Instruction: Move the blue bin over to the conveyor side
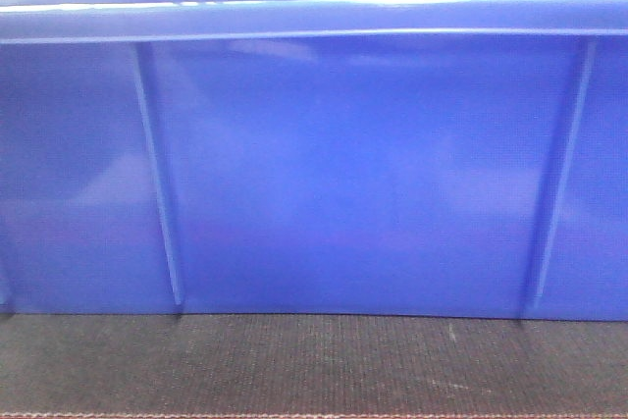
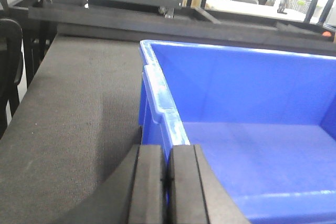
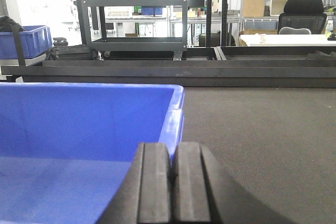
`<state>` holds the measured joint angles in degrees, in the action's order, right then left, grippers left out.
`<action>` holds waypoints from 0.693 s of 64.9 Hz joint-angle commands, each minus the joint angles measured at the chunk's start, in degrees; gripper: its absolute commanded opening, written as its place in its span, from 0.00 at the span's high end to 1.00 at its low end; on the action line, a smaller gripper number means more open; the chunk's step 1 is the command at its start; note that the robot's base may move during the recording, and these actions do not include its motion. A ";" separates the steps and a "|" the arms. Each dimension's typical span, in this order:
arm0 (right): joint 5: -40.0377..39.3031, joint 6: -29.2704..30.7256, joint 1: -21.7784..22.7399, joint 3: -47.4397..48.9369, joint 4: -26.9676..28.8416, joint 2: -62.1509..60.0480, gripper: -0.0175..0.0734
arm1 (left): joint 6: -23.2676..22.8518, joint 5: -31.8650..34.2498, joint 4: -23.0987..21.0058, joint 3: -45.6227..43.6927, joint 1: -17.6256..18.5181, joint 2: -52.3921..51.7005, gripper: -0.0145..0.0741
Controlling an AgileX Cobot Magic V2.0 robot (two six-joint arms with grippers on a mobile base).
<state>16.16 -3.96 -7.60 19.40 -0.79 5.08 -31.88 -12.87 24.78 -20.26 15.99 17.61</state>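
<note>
Blue bin rests on the belt; left gripper and right gripper clamp opposite rims.

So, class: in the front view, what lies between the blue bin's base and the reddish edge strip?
Only bare dark belt of the conveyor side lies between the blue bin and the reddish strip. The front view shows nothing resting on it.

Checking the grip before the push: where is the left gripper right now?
In the left wrist view, the left gripper sits shut on the blue bin's left rim, dark belt on its outer side.
</note>
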 commanded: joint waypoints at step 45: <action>1.41 0.56 -0.10 -0.86 -0.60 -5.08 0.89 | -0.31 1.80 1.72 0.32 -0.31 -6.34 0.85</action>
<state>18.34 -3.96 -7.60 18.70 -0.79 0.33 -31.88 -12.15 26.22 -20.00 15.99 11.61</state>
